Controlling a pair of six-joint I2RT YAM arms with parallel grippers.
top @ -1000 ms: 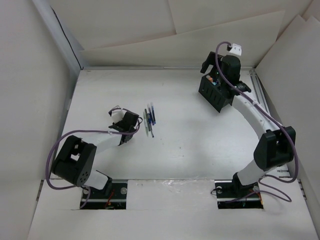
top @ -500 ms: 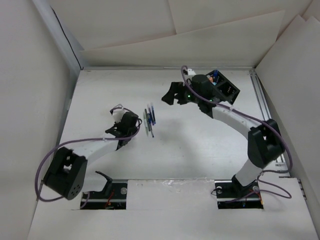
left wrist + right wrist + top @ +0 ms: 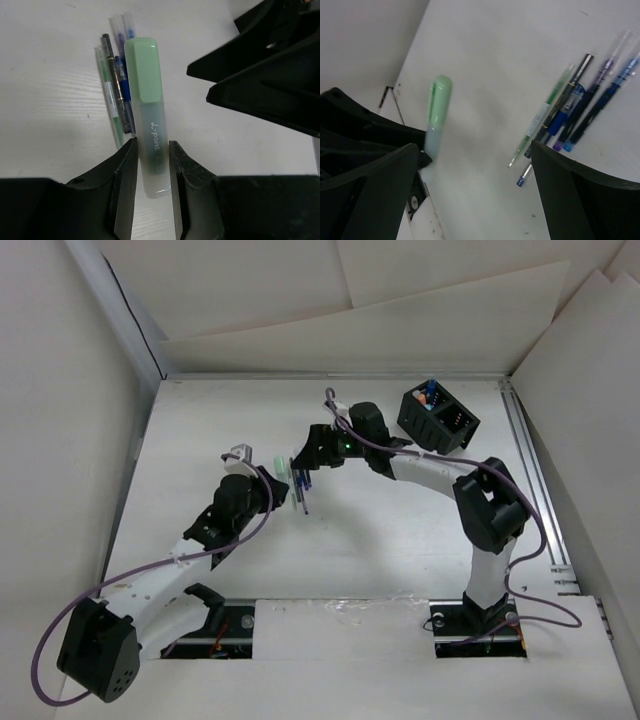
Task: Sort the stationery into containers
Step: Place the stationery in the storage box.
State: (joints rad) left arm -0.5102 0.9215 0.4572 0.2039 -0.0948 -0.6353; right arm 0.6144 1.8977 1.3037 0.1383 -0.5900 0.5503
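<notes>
My left gripper (image 3: pixel 268 472) is shut on a pale green highlighter (image 3: pixel 279 462), holding it by its clear lower barrel with the cap pointing away; the left wrist view shows the highlighter (image 3: pixel 145 100) between my pads (image 3: pixel 125 180). Several thin pens (image 3: pixel 299 486), blue, dark, green and clear, lie side by side on the table just beyond it (image 3: pixel 116 80). My right gripper (image 3: pixel 300 453) is open wide, facing the highlighter's cap (image 3: pixel 439 100), with the pens (image 3: pixel 570 112) below it. The black organizer (image 3: pixel 440 420) stands at the far right with small orange and blue pieces inside.
White walls enclose the table. A metal rail (image 3: pixel 532 480) runs along the right edge. The right arm's links stretch from the base (image 3: pixel 478 615) across the middle toward the pens. The right gripper's black fingers (image 3: pixel 265 75) fill the right of the left wrist view.
The right arm swung from the organizer leftward to above the pens, gripper open. The left arm stretched forward and now holds the green highlighter up toward the right gripper.
</notes>
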